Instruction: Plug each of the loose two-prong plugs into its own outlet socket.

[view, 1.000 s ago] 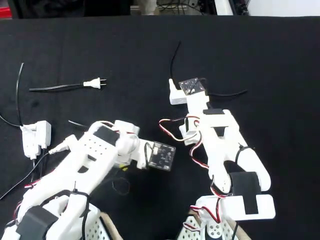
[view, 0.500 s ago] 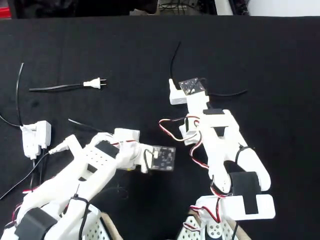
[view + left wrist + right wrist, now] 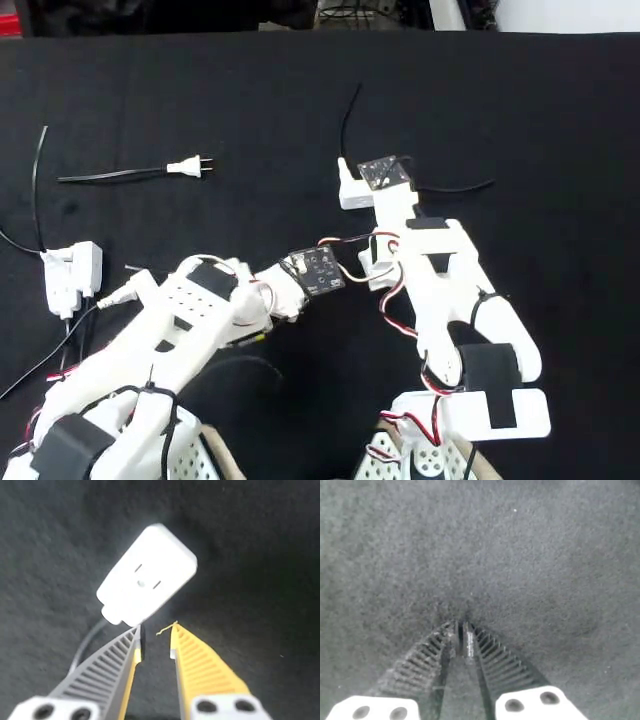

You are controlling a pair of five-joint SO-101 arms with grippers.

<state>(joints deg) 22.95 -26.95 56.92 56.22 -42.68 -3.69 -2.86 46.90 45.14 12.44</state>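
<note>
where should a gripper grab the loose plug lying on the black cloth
Probably by the white body of the plug, from straight above, closing across its width just behind the prongs. It lies flat, prongs pointing one way and the cord trailing the other, so both stay clear.

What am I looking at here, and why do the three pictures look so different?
These are two white robot arms, the left arm and the right arm, at a table under black cloth. One picture looks down from above; the other two come from a camera on each arm's wrist, looking along its tool. On the cloth lie a loose two-prong plug on a black cord and a white block with cables. The left tool, slightly open, points at a white outlet socket. The right tool is shut over bare cloth. Neither holds anything.
</note>
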